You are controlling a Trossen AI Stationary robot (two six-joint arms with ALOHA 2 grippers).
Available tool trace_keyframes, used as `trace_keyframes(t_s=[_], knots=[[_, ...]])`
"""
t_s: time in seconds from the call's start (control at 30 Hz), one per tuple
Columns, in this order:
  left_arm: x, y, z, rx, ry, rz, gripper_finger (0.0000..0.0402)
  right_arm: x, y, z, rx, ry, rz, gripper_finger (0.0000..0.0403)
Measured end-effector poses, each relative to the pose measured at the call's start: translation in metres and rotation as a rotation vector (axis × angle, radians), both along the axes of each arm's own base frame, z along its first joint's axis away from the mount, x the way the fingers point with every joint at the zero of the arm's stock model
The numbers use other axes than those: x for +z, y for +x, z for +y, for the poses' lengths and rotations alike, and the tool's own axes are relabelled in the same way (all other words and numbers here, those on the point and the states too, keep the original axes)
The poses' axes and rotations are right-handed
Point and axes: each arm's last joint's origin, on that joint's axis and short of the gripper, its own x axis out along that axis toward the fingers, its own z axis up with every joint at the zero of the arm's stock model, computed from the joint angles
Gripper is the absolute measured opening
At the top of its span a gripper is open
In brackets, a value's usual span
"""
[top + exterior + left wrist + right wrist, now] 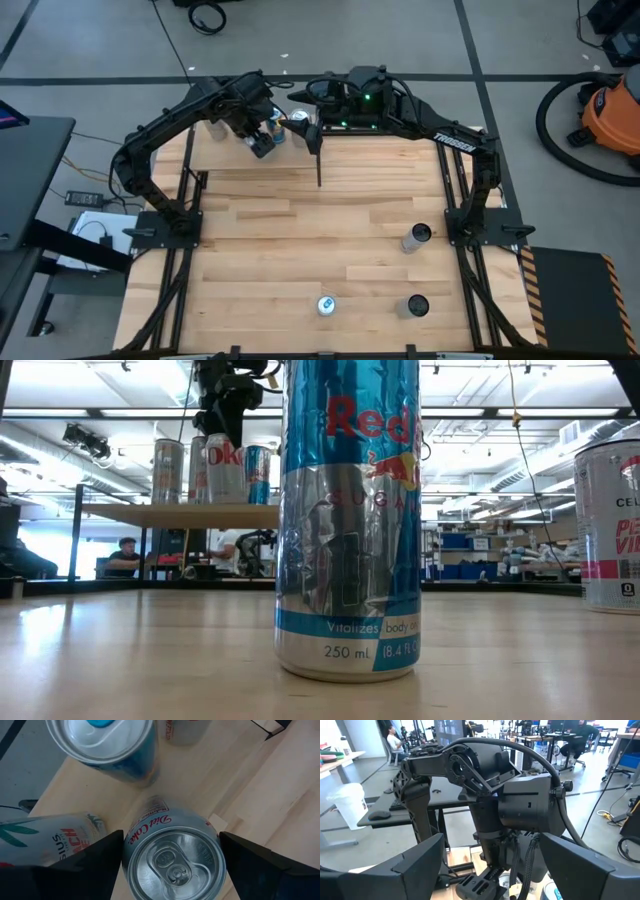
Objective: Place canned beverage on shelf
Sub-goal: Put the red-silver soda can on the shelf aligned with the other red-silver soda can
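Where the shelf stands: the flat pale-wood shelf with thin black rods (230, 155) sits raised at the table's far edge, towards the far left corner.
Task can: a silver Diet Coke can with red lettering (172, 860) stands upright on the shelf, between two other cans in the low view.
Left gripper: the left gripper (171, 870) is over the shelf, straight above the Diet Coke can.
Left fingers: the two dark fingers (85, 870) clasp that can from opposite sides, their inner edges meeting its wall just below the rim.
Shelf neighbours: a slim blue can with a blue tab (102, 745) stands near the Diet Coke can. A white can with a green leaf print (50, 845) stands just beside it. One more pale can (182, 730) stands farther back, mostly cut off.
Right gripper: the right gripper (492, 865) hangs at the far edge near the middle, just beside the shelf's right end, and faces the left arm.
Right fingers: spread apart with nothing between them.
Table, near edge: a blue and silver Red Bull can (326, 305) stands upright at the middle. A dark-topped can (417, 305) stands to its right.
Table, right side: a pale can (415, 237) stands towards the right edge, well apart from the shelf.
Room: a seated person (125, 555) shows beyond the table in the low view.
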Motion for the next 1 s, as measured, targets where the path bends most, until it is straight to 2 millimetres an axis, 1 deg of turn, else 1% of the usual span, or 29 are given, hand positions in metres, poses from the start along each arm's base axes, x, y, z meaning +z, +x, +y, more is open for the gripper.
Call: trace_keyframes(t_s=[0.2, 0.43, 0.5, 0.67, 0.73, 1.0], knots=[[-0.0001, 0.0006, -0.0013, -0.017, -0.033, -0.02, 0.0318, 0.0, 0.0, 0.0, 0.0, 0.0, 0.0, 0.0338], [0.0, 0.0003, -0.0001, -0.012, -0.03, -0.023, 0.0321, 0.0, 0.0, -0.0001, 0.0, 0.0, 0.0, 0.0338], [0.0001, 0.0003, -0.0001, -0.012, -0.029, -0.023, 0.0335, 0.0, 0.0, -0.0001, 0.0, 0.0, 0.0, 0.0338], [0.0012, -0.0003, 0.0, -0.029, -0.005, -0.011, 0.0392, 0.0, 0.0, -0.0001, 0.0, 0.0, 0.0, 0.0338], [0.0012, -0.0004, 0.0, -0.031, -0.003, -0.01, 0.0396, 0.0, 0.0, 0.0, 0.0, 0.0, 0.0, 0.0338], [0.0012, -0.0002, -0.0003, -0.033, -0.003, -0.009, 0.039, 0.0, 0.0, 0.0, 0.0, 0.0, 0.0, 0.0338]])
